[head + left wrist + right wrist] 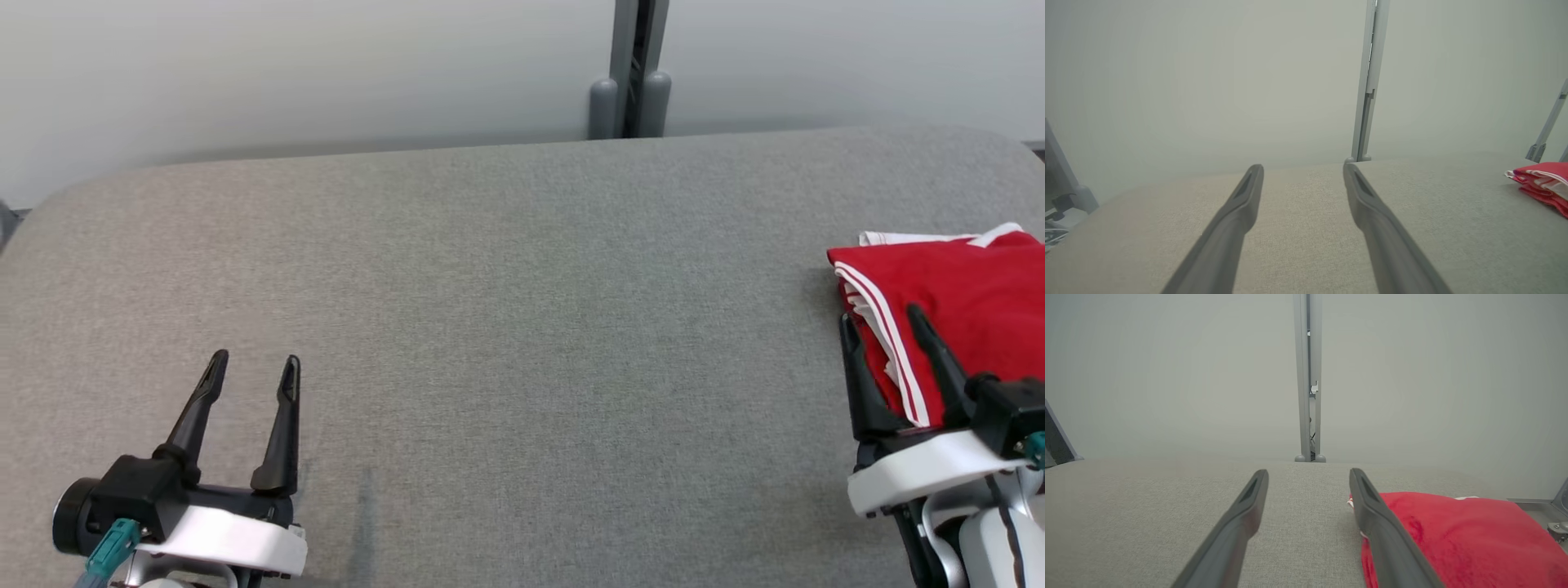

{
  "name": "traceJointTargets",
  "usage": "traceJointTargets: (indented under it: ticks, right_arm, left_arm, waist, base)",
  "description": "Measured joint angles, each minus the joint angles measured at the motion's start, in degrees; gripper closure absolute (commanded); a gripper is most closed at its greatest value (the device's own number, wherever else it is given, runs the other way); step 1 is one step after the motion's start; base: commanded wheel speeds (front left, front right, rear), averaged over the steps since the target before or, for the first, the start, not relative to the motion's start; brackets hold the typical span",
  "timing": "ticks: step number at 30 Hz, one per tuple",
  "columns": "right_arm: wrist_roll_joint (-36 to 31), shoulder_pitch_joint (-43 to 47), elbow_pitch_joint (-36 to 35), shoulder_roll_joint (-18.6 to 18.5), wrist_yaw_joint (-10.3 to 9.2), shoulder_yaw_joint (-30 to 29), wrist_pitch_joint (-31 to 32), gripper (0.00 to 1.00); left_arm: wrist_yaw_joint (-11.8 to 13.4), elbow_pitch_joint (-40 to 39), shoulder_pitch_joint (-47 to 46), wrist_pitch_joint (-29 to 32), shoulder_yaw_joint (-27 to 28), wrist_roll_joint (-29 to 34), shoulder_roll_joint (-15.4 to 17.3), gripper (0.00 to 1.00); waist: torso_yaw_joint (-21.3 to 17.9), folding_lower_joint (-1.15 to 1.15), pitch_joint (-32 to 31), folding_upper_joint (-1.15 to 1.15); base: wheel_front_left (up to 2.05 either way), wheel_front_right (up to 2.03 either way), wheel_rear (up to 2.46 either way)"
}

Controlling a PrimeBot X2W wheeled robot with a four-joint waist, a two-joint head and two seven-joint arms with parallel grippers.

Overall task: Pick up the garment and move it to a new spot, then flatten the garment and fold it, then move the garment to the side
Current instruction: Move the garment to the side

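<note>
The garment (963,302) is red with white stripes, folded into a compact stack at the right edge of the grey table (522,327). My right gripper (883,320) stands open at the stack's near left corner, one finger over the red cloth and one just left of it, holding nothing. In the right wrist view the garment (1457,535) lies under and to the right of the right finger, with the gripper (1308,475) open. My left gripper (255,367) is open and empty at the lower left, far from the garment (1541,183), which lies at the far right of the left wrist view.
The table's padded grey top has rounded far corners. A pale wall stands behind it, with a grey vertical post (637,73) at the middle of the far edge. A metal stand leg (1545,126) rises beyond the garment.
</note>
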Motion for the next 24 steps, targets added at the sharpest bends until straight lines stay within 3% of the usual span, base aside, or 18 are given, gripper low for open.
traceJointTargets:
  ticks: [24]
  right_arm:
    - [-1.22,11.63,-10.70,2.87,0.00,-1.93,4.94,0.00]
  left_arm:
    - [1.45,-1.30,4.84,2.65,-0.20,-2.09,0.71,0.00]
  waist:
    - [0.91,0.00,-5.89,0.00]
  base:
    - [0.00,0.00,0.00]
